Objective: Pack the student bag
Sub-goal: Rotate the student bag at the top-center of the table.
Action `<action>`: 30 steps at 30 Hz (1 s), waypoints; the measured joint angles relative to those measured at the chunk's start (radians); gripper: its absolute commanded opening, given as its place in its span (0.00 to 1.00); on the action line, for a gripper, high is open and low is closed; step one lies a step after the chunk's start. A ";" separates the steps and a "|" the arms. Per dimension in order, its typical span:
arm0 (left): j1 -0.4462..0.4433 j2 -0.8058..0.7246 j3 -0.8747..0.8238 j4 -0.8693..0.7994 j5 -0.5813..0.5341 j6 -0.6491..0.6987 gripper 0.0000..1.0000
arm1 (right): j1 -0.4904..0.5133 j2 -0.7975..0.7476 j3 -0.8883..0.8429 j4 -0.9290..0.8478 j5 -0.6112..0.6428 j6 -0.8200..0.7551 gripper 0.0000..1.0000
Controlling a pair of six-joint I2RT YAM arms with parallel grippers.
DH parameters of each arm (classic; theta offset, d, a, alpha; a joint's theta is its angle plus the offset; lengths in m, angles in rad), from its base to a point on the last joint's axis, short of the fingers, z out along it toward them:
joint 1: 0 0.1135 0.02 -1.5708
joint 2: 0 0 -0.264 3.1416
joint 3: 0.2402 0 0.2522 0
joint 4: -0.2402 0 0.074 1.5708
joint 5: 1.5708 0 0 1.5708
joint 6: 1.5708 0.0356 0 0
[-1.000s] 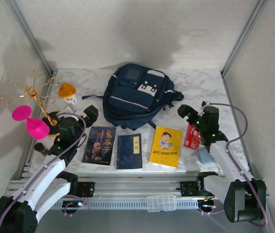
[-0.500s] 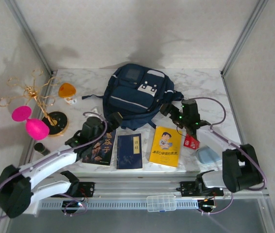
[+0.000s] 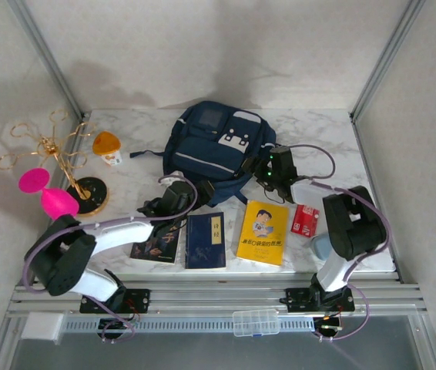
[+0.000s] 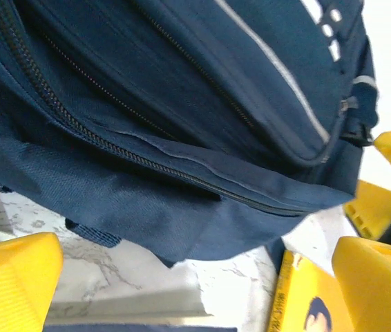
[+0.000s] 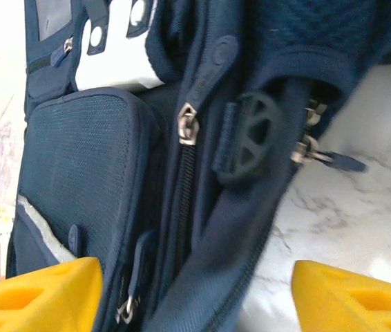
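The student bag [image 3: 212, 146], a navy backpack with a pale stripe and a white dotted patch, lies flat at the table's back middle. My left gripper [image 3: 201, 190] sits at its near lower edge, open. In the left wrist view its yellow fingertips [image 4: 12, 283] frame marble just below the bag [image 4: 182, 124], with the bag's lower fabric and a corner of the yellow book also between them. My right gripper [image 3: 255, 165] is at the bag's right side. Its open jaws [image 5: 199, 297] straddle the bag's side fabric [image 5: 202, 228], where a silver zipper pull [image 5: 187, 124] hangs above.
Three books lie in front of the bag: a dark one [image 3: 156, 240] under my left arm, a blue one [image 3: 206, 240] and a yellow one [image 3: 263, 233]. A red packet [image 3: 305, 220] lies right. A gold stand [image 3: 48, 150], pink goblet [image 3: 45, 193] and orange item [image 3: 106, 144] occupy the left.
Both arms have moved inward and down to the bag, the left to its lower edge, the right to its right side. The right jaws have narrowed somewhat.
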 measured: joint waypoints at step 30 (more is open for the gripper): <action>0.148 0.460 0.421 0.152 0.148 0.182 0.99 | 0.079 -0.211 -0.115 -0.019 0.119 0.045 0.01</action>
